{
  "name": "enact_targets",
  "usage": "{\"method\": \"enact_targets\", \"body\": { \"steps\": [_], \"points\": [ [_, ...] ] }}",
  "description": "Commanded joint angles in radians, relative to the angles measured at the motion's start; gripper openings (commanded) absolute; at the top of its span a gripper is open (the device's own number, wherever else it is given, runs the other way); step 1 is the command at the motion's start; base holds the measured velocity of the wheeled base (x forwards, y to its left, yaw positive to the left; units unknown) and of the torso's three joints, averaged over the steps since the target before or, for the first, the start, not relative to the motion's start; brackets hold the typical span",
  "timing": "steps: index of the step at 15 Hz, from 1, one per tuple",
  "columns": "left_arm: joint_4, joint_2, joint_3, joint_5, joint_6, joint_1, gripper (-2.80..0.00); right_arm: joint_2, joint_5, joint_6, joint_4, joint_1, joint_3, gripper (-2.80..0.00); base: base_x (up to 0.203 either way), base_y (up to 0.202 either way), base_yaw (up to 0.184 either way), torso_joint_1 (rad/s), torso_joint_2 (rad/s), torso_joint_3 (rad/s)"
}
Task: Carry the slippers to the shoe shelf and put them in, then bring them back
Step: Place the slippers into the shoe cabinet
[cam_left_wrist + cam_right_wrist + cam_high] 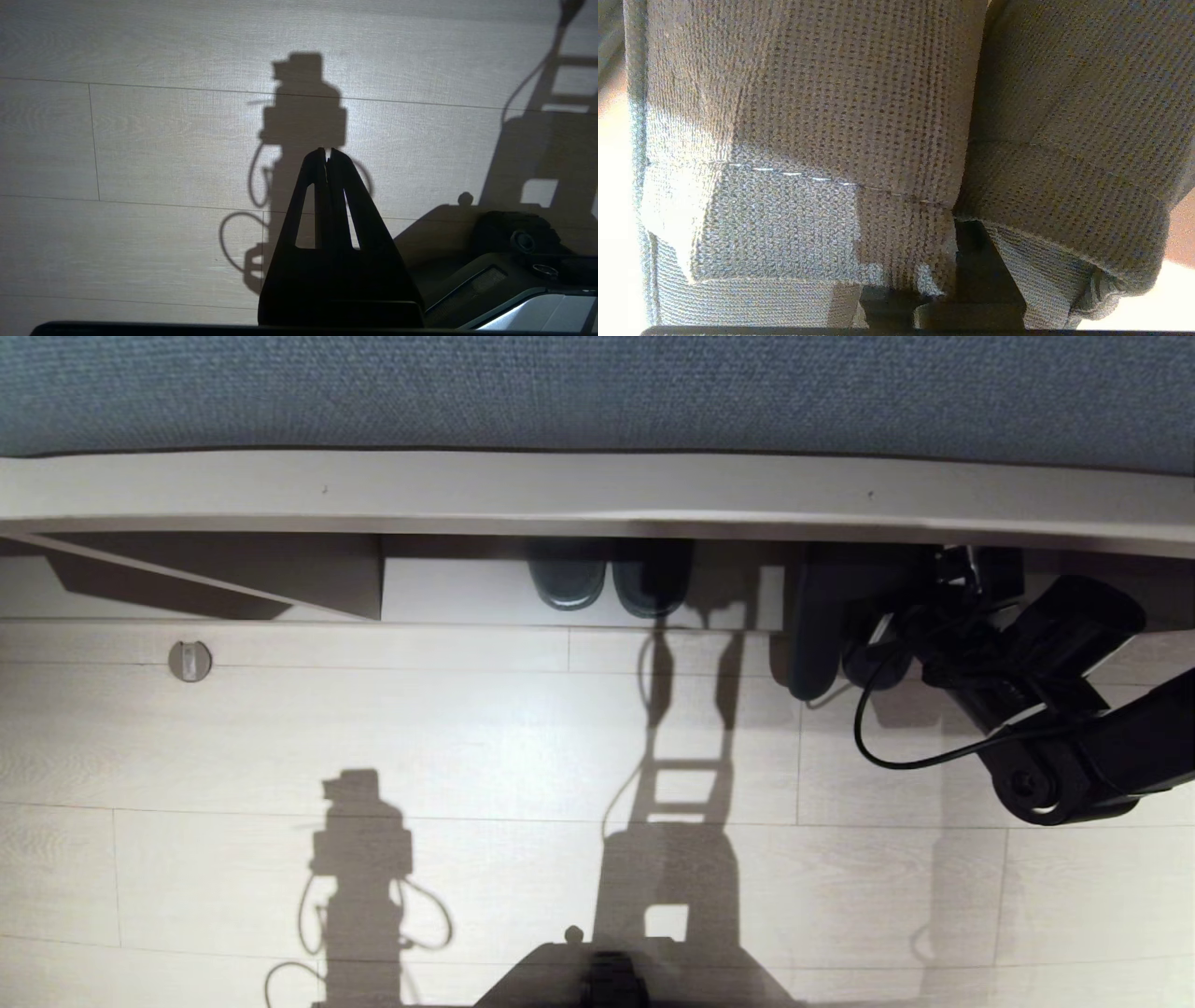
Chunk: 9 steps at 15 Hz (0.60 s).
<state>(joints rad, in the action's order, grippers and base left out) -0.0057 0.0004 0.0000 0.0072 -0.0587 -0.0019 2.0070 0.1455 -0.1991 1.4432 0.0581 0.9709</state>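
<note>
Nearest you, at the bottom edge of the head view, the robot's own base (611,980) shows dark against the pale wood-plank floor (467,737), which carries long shadows of the arms and torso. Your left gripper (328,156) hangs parked over bare floor beside the base, its fingers pressed together with nothing between them.

Farther out on your right, the right arm reaches toward the shoe shelf (560,593), and your right gripper (864,635) is clamped tight on the slippers (822,625). The black pair hangs from it at the shelf's mouth, one heel end pointing down over the floor just in front of the opening, toe ends up in the shadow under the shelf's top edge. In the right wrist view the slippers (822,140) fill almost everything: two knit-textured toe bands side by side, touching, with the gripper's dark fingers at the seam between them.

Inside the shelf, left of your slippers and apart from them, a glossier dark pair (611,579) sits side by side with rounded ends facing out. Left of that stands an upright divider (381,579), with a darker compartment beyond it.

A small round metal fitting (189,660) lies in the floor on your left, near the shelf front. Above the shelf runs a beige ledge (597,490), and behind that a blue-grey woven surface (597,387).
</note>
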Motion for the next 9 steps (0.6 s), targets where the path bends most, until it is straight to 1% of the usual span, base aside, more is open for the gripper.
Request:
{"method": "enact_targets", "body": {
  "steps": [1, 9],
  "points": [
    [0.000, 0.000, 0.000, 0.000, 0.000, 0.000, -2.80, 0.007, 0.004, 0.000, 0.013, -0.001, 0.000, -2.80, 0.000, 0.000, 0.000, 0.000, 0.00, 0.000],
    [0.001, 0.000, 0.000, 0.000, -0.001, 0.000, -2.80, 0.035, 0.009, 0.000, 0.011, 0.003, 0.020, -2.80, 0.000, 0.000, 0.000, 0.000, 0.00, 0.000]
  ]
}}
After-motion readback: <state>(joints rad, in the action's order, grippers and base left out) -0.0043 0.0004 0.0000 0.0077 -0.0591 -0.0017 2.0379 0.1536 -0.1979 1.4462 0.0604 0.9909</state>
